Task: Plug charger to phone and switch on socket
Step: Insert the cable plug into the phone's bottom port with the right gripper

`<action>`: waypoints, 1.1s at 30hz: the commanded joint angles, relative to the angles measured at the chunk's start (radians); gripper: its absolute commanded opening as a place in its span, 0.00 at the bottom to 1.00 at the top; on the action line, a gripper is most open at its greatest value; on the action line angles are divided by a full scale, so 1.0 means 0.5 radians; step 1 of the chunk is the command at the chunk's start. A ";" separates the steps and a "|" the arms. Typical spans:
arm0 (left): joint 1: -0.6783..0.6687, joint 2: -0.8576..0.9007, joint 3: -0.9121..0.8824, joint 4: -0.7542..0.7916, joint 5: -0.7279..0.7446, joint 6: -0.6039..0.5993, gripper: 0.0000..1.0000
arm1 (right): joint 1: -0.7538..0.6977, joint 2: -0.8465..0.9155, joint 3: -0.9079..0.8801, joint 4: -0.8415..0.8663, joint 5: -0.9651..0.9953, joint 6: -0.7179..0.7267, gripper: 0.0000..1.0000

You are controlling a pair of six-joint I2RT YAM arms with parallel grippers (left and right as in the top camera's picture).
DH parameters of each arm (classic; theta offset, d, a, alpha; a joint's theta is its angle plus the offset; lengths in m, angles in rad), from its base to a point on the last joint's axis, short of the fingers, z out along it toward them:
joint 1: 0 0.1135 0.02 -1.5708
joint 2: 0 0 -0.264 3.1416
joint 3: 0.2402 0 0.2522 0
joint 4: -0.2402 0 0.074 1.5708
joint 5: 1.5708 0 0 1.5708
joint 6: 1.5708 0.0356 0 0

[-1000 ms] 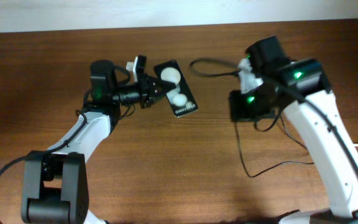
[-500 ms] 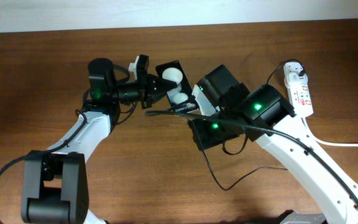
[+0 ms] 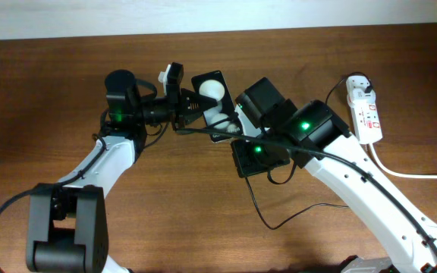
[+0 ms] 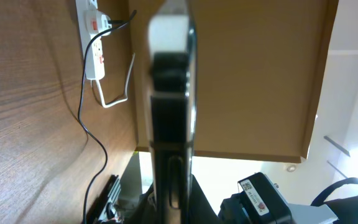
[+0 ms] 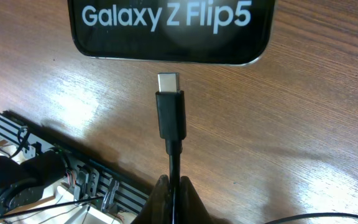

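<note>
1. The phone (image 5: 169, 31) is a flat, glossy black slab with rounded corners. White lettering on its near end reads "Galaxy Z Flip5". From overhead, two white round spots show on its face. It is held up above the middle of the far half of the bench (image 3: 51, 91), whose top is brown wood with a visible grain.
2. The charger (image 5: 171, 115) is a thin, matte black cable ending in a small metal tip on a moulded black sleeve. The tip points at the middle of the phone's lettered edge and stops just short of it, with bare wood showing between them.
3. The socket (image 3: 364, 110) is a white, elongated plastic strip with red marks. It lies near the far right edge, with a thick white cord (image 3: 408, 173) curving away to the right.
4. The left arm rises from the near left and bends so that its wrist points right. The left pincer (image 3: 184, 108) pinches the phone at its left side. The left wrist view shows the phone edge-on.
5. The right arm reaches in from the near right toward the phone. The right pincer (image 5: 173, 196) is pressed together on the cable just behind the sleeve.
</note>
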 commanded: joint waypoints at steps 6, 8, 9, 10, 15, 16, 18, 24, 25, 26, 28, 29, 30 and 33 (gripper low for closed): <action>0.005 -0.019 0.024 0.020 0.014 -0.084 0.00 | 0.013 0.011 -0.011 0.060 0.034 0.014 0.04; 0.005 -0.019 0.024 0.019 0.014 -0.085 0.00 | 0.013 0.014 -0.011 0.060 0.034 0.014 0.04; 0.005 -0.019 0.024 0.019 0.014 -0.085 0.00 | 0.013 0.014 -0.011 0.060 0.033 0.014 0.04; 0.005 -0.019 0.024 0.019 0.014 -0.089 0.00 | 0.013 0.014 -0.011 0.063 0.034 0.014 0.04; 0.005 -0.019 0.024 0.019 0.014 -0.182 0.00 | 0.013 0.015 -0.011 0.075 0.033 0.014 0.04; 0.004 -0.019 0.024 0.019 0.014 -0.182 0.00 | 0.013 0.015 -0.011 0.075 0.033 0.014 0.04; 0.004 -0.019 0.024 0.019 0.014 -0.182 0.00 | 0.013 0.015 -0.011 0.076 0.034 0.014 0.04; -0.014 -0.019 0.024 0.021 0.036 -0.172 0.00 | 0.013 0.015 -0.011 0.121 0.040 0.014 0.04; -0.014 -0.019 0.024 0.021 0.037 -0.140 0.00 | 0.013 0.015 -0.011 0.134 0.040 0.014 0.04; -0.014 -0.019 0.024 0.021 0.037 -0.089 0.00 | 0.012 0.015 -0.011 0.146 0.040 0.014 0.04; -0.014 -0.019 0.024 0.021 0.037 -0.082 0.00 | 0.013 0.015 -0.011 0.143 0.040 0.015 0.04; -0.014 -0.019 0.024 0.021 0.037 -0.082 0.00 | 0.013 0.015 -0.011 0.138 0.040 0.015 0.04; -0.014 -0.019 0.024 0.021 0.037 -0.082 0.00 | 0.013 0.015 -0.011 0.133 0.040 0.015 0.04; -0.012 -0.019 0.024 0.019 0.036 -0.085 0.00 | 0.013 0.015 -0.011 0.094 0.039 0.015 0.04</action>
